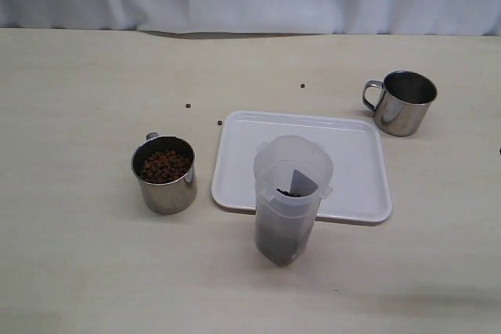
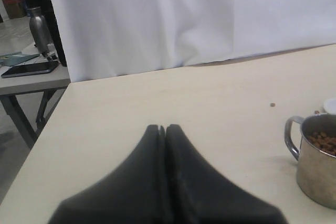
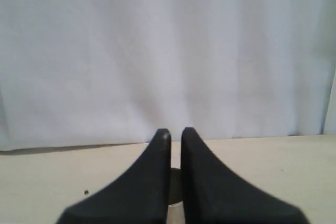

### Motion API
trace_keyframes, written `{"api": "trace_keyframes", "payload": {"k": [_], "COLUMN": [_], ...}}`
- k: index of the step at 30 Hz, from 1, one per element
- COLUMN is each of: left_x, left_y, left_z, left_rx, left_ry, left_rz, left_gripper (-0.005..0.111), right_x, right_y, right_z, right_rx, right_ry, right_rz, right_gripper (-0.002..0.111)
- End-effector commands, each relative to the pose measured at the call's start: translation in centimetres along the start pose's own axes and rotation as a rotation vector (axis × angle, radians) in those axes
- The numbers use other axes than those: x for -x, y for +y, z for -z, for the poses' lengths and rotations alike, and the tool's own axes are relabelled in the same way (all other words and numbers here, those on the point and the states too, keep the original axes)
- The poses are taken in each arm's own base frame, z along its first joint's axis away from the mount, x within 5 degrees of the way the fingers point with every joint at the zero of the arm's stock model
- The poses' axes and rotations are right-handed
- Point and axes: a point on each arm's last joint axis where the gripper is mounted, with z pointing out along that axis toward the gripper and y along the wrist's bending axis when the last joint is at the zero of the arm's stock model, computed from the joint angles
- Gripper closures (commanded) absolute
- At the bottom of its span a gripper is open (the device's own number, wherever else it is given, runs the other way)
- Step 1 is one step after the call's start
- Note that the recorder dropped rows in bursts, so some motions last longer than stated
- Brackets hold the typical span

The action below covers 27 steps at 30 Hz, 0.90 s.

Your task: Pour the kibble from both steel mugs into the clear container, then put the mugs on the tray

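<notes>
Both sets of jaws are pressed together with nothing in them. The left gripper (image 2: 161, 128) is hanging near the left mug (image 2: 317, 161), and the right gripper (image 3: 176, 132) is just facing the curtain (image 3: 157, 51). I'd call it roughly half done. The clear container (image 1: 291, 193) at the tray's near edge has kibble at the bottom. The right mug (image 1: 403, 103) looks empty but sits beside the tray (image 1: 352, 142), not on it. The left mug's kibble (image 1: 165, 166) isn't poured yet, and a few stray pellets (image 1: 189, 105) lie loose.
</notes>
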Motion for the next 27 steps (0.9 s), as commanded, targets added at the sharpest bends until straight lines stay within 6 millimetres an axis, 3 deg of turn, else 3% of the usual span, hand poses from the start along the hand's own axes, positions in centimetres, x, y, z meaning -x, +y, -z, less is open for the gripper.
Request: {"api": "trace_keyframes", "payload": {"k": [1,15,27], "left_x": [0.0,0.0,0.0], "left_y": [-0.1,-0.1,-0.1], "left_z": [0.0,0.0,0.0], "left_rx": [-0.009,-0.009,-0.008], "left_ry": [-0.005,-0.005,-0.011], "left_rz": [0.008,0.008,0.008], "left_gripper": [0.107,0.107,0.107], "right_x": [0.0,1.2,1.1], "right_y": [0.4,1.2,2.4], "right_z": [1.7,6.8,8.7], "right_rx": [-0.008,-0.097,-0.023], "right_ry": [0.096,0.094,0.066], "right_rz": [0.06,0.022,0.028], "right_gripper": [0.103,0.103,0.103]}}
